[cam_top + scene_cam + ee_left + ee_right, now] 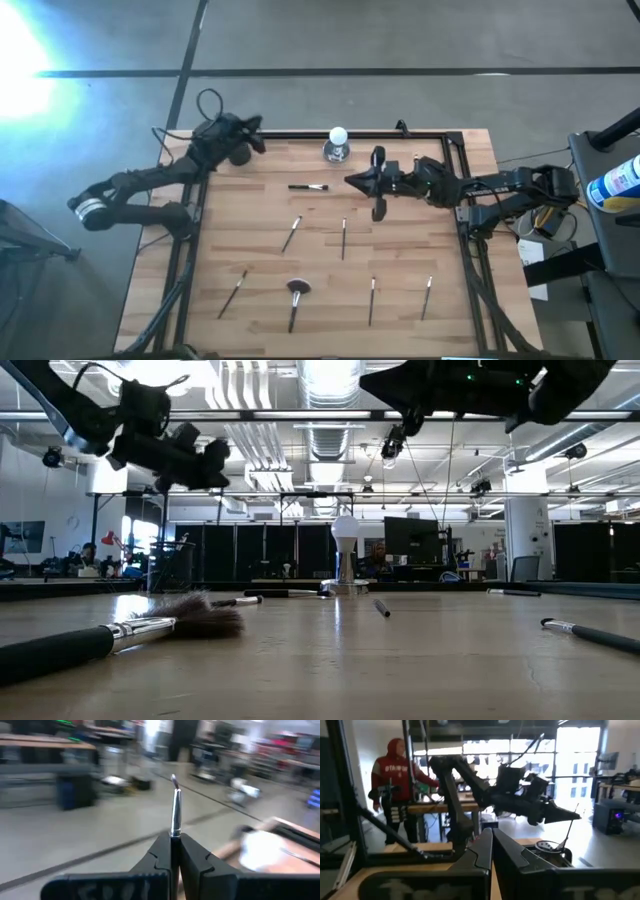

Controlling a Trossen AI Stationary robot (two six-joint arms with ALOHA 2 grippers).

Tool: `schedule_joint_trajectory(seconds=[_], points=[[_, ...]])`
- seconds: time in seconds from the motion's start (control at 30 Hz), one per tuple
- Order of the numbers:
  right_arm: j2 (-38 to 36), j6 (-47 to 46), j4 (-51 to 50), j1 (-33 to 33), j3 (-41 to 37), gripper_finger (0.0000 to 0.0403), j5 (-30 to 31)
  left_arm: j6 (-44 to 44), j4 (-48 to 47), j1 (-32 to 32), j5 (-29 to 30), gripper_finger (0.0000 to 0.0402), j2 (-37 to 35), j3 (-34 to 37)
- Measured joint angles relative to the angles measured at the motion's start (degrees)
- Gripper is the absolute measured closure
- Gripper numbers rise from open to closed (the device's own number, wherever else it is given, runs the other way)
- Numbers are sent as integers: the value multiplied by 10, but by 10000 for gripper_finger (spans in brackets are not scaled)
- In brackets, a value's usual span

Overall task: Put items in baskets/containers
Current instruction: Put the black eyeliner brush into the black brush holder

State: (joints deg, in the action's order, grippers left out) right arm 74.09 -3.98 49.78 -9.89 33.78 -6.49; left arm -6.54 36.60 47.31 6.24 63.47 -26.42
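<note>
Left gripper (171,851) pinches a thin silver-ferruled brush (175,810) (dark tip); right gripper (492,842) shut, empty.

Wooden table (400,260) with pale butcher-block planks and a black frame along its edges, standing on a grey concrete floor (400,40). A white ball on a silvery base (337,145) stands near the table's far edge, about midway along it. At the right, a bottle with a blue label (615,185) lies on a dark surface. In the room behind, 1 person in a red hooded top (395,780) stands among workbenches.
</note>
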Motion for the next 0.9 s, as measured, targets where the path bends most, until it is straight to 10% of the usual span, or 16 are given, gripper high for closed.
schedule_joint_trajectory(seconds=[0.3,0.9], points=[[-9,-1,29,0,-28,394,9,11,16,53,112,390,14,14],[-9,1,27,0,-38,394,7,-44,-76,61,157,390,58,32]])
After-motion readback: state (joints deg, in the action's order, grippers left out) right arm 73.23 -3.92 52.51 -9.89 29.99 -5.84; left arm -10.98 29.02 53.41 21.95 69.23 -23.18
